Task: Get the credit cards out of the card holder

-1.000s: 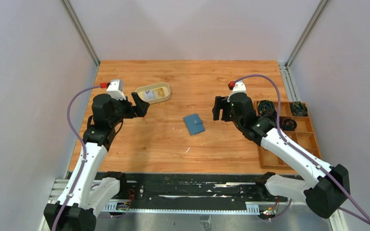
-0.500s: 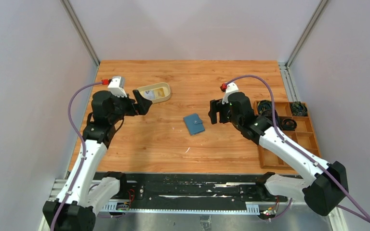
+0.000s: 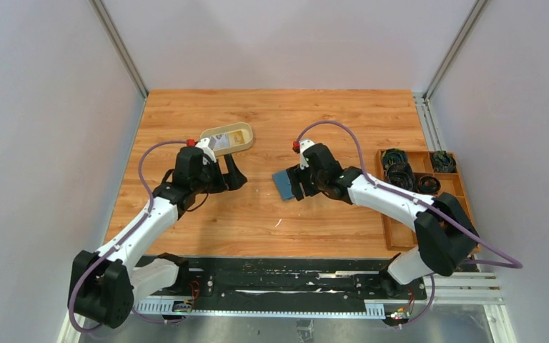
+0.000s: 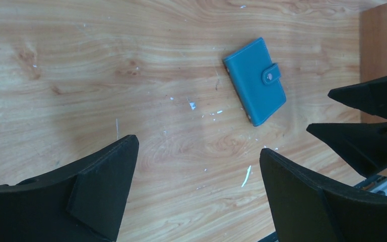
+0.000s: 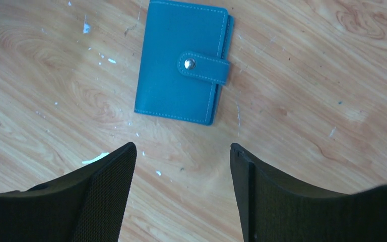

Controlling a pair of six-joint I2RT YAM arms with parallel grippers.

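The card holder (image 5: 181,68), snapped shut with credit cards not yet removed, is being flanked by the right gripper (image 5: 182,151) and left gripper (image 4: 199,146), both with jaws apart and empty.

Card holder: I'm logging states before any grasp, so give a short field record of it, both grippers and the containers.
card holder: teal, closed, tab snapped, flat on table
left gripper: open, empty, apart from holder
right gripper: open, empty, near holder, not touching
tray: tan oval, beyond left gripper
wooden box: table's right edge, dark coils in far compartments
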